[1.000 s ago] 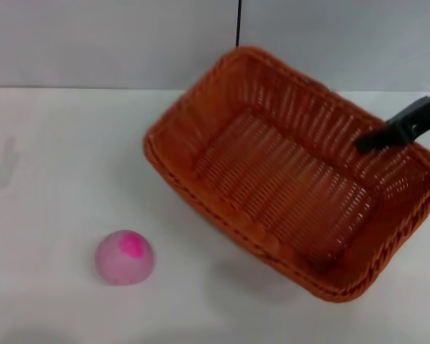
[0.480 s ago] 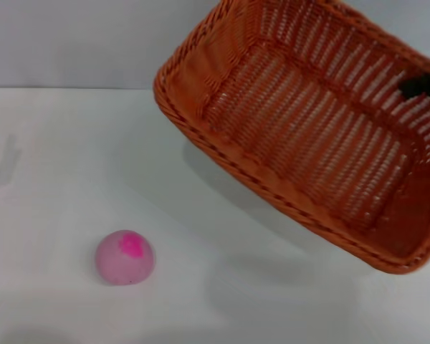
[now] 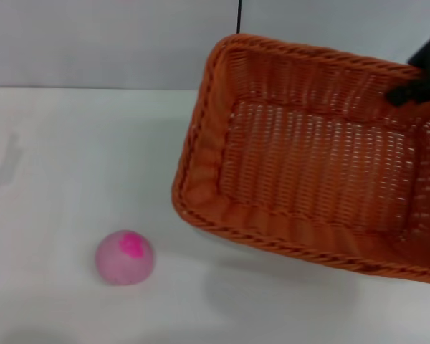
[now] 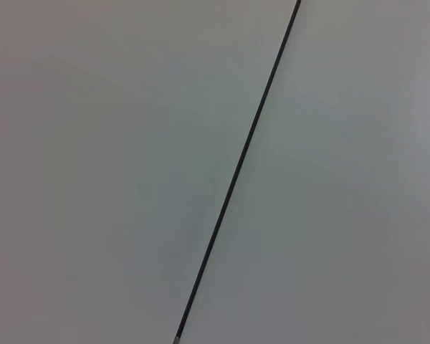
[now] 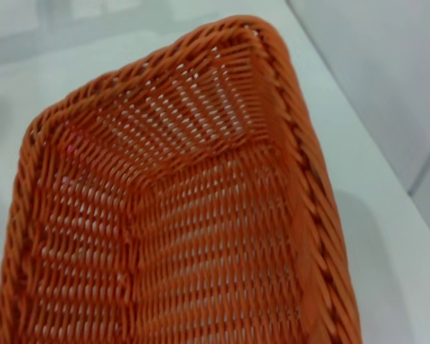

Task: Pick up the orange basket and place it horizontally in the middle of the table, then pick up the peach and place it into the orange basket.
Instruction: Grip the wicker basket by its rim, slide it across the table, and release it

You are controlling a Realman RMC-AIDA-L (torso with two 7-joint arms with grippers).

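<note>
The orange basket (image 3: 315, 165) hangs above the right half of the white table (image 3: 72, 158), its shadow on the surface beneath it. Its opening tips toward the head camera and its long side runs nearly across the view. My right gripper (image 3: 414, 84) is a black shape at the basket's far right rim, shut on that rim. The right wrist view looks down into the basket's woven inside (image 5: 186, 236). The peach (image 3: 125, 257), pale pink with a magenta patch, rests on the table at the front left, well apart from the basket. My left gripper does not show.
A grey wall with a dark vertical seam (image 3: 239, 21) stands behind the table. The left wrist view shows only that wall and the seam (image 4: 236, 179). Bare tabletop lies between the peach and the basket.
The basket has risen off the table in my right gripper and turned. Its long side went from diagonal to nearly level across the view. The peach has stayed put.
</note>
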